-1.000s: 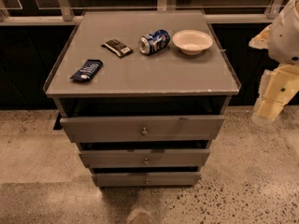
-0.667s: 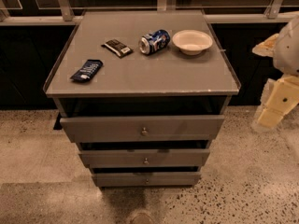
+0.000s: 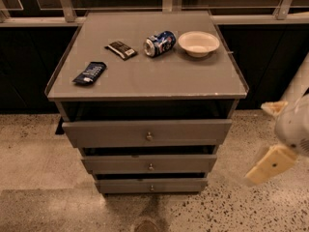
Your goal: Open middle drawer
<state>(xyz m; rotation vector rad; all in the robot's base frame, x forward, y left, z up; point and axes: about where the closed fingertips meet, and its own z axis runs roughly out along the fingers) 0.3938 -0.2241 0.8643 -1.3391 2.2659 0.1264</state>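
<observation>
The grey cabinet has three stacked drawers. The middle drawer [image 3: 149, 164] is the mid-sized grey front with a small round metal knob [image 3: 151, 167], set between the wider top drawer [image 3: 147, 132] and the narrower bottom drawer [image 3: 151, 185]. A dark gap shows above each front. My gripper [image 3: 269, 166], a cream-coloured piece on the white arm [image 3: 294, 124], hangs at the far right, beside the cabinet at about middle-drawer height. It is well apart from the knob and touches nothing.
The cabinet top [image 3: 193, 81] holds a blue snack packet [image 3: 90, 73], a dark packet [image 3: 121, 50], a blue can lying on its side [image 3: 160, 43] and a white bowl [image 3: 198, 43]. A railing [image 3: 145, 18] runs behind. Speckled floor [image 3: 38, 187] lies in front.
My arm and gripper have dropped from beside the cabinet top down to drawer height at the right. The drawers and the things on top have not moved.
</observation>
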